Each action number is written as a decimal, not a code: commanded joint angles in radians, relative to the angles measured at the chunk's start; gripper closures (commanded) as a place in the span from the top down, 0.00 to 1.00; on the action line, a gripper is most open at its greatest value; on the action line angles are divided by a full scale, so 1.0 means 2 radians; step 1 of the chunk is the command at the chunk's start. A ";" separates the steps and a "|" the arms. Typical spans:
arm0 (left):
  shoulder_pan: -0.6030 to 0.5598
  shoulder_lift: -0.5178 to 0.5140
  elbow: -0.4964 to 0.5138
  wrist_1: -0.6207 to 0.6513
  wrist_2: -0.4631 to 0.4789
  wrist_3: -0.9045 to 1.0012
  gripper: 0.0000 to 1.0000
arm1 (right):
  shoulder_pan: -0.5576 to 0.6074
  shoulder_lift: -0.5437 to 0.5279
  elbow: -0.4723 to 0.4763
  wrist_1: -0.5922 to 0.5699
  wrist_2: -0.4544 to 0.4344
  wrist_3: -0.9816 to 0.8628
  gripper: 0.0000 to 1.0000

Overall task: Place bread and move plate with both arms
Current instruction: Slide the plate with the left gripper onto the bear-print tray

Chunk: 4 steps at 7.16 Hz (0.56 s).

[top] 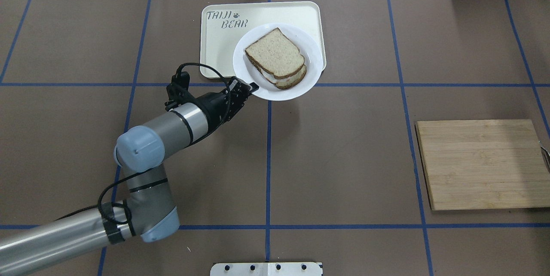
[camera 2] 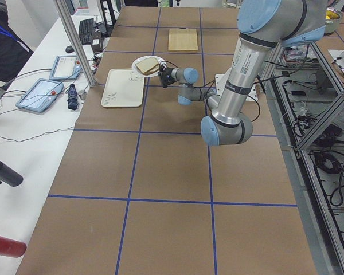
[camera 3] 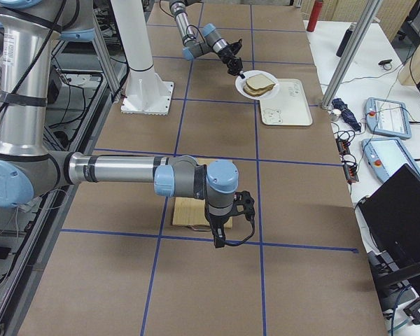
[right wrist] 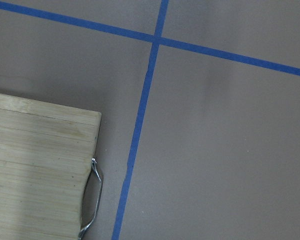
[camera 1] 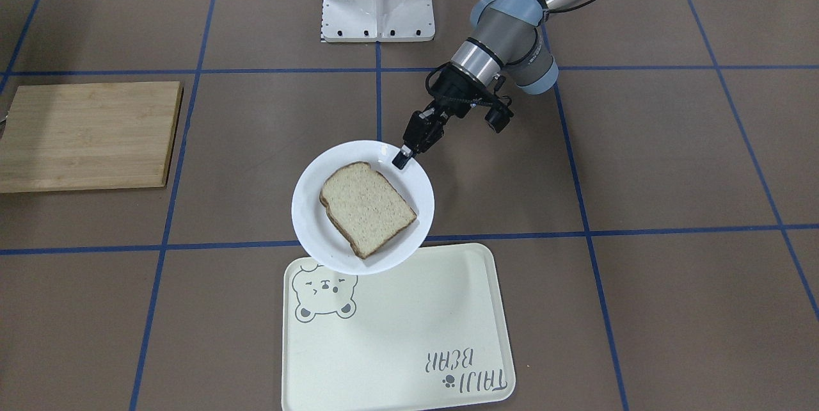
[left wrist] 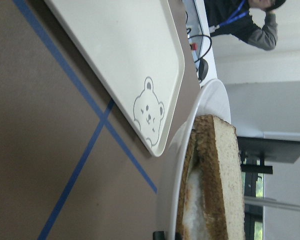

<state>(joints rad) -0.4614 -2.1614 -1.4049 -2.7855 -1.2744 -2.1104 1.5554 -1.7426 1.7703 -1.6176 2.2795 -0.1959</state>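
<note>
The round glossy white plate [camera 1: 306, 216] is seen mid-frame in the front-facing view, its lower edge overlapping the upper left corner of the cream rectangular bear-print tray [camera 1: 409, 334]. The plate's upper right rim is pinched between the jaws of the black left gripper [camera 1: 402, 159]. The plain light brown bread slice [camera 1: 366, 207] is laid on the plate, stacked on a second slice [top: 290, 79] with something white between. The right gripper [camera 3: 222, 236] is only caught in the right side view, by the bamboo cutting board [camera 3: 185, 210], so its jaws can't be judged.
</note>
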 commanded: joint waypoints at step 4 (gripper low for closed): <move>-0.048 -0.100 0.172 0.039 0.011 -0.017 0.00 | 0.000 0.001 0.000 0.000 0.000 0.003 1.00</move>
<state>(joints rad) -0.5544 -2.3267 -1.1244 -2.7095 -1.2555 -2.1493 1.5554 -1.7416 1.7706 -1.6168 2.2795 -0.1910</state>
